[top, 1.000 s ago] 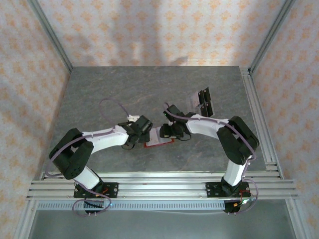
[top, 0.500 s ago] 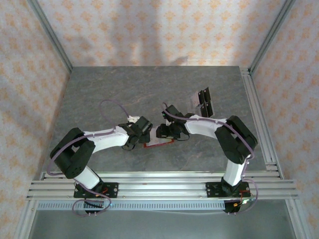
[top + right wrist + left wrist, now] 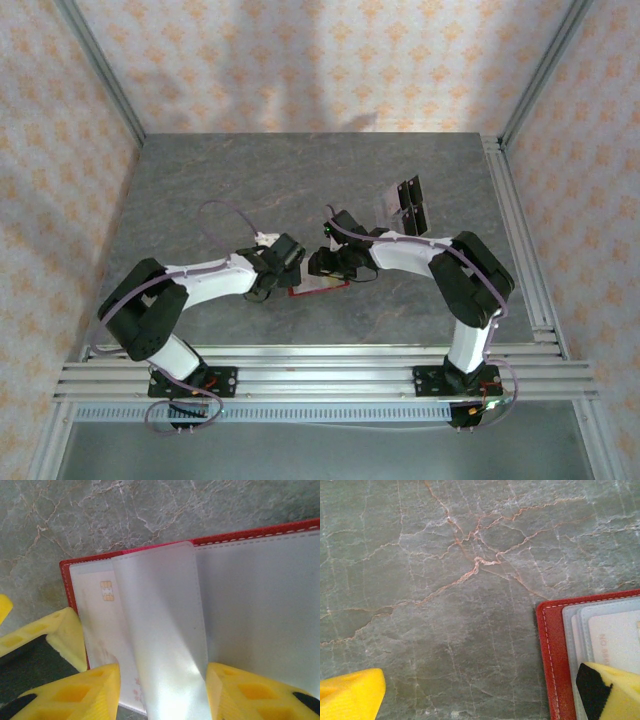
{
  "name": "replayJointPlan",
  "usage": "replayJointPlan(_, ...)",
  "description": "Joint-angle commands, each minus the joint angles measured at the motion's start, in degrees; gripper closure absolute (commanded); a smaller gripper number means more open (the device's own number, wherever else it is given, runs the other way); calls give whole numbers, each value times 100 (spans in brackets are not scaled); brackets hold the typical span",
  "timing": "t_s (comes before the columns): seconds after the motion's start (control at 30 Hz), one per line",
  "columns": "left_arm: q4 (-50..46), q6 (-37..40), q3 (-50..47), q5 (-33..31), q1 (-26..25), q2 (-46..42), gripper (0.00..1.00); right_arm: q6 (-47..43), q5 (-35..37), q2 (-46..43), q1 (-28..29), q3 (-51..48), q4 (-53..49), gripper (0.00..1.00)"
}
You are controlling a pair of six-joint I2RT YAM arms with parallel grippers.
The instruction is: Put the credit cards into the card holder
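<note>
Red card holder (image 3: pixel 250 532) lies open on the grey table (image 3: pixel 200 200) between the arms, one credit card (image 3: pixel 102 625) already pocketed. The left gripper (image 3: pixel 480 695), spread wide, should pin its corner while the right gripper (image 3: pixel 162 690), half spread astride the clear sleeve (image 3: pixel 160 615) (whether it grips cannot be told), lifts gently. Since a second earlier, the right gripper has shifted left over the holder.

The red card holder (image 3: pixel 250 533) lies open and flat on the grey worktop (image 3: pixel 200 190), pale lining up. One chip card (image 3: pixel 102 630) sits in its left pocket, with a glossy pale leaf (image 3: pixel 165 630) raised over it. More credit cards (image 3: pixel 405 205) lie together well apart, far right.
</note>
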Motion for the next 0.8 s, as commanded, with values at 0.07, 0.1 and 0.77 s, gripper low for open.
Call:
replayJointPlan(0.07,-257,-55,16,-253,-53,-268,0,117,-63,-49,49,73,137,52)
replayJointPlan(0.1,-268,-62,7,-259,-53,-292,0,129,-62,-58,50,72,144,52)
replayJointPlan(0.77,-1008,-813,-141,-1023,-52,-984,0,219,-175,40,261,417,66,52)
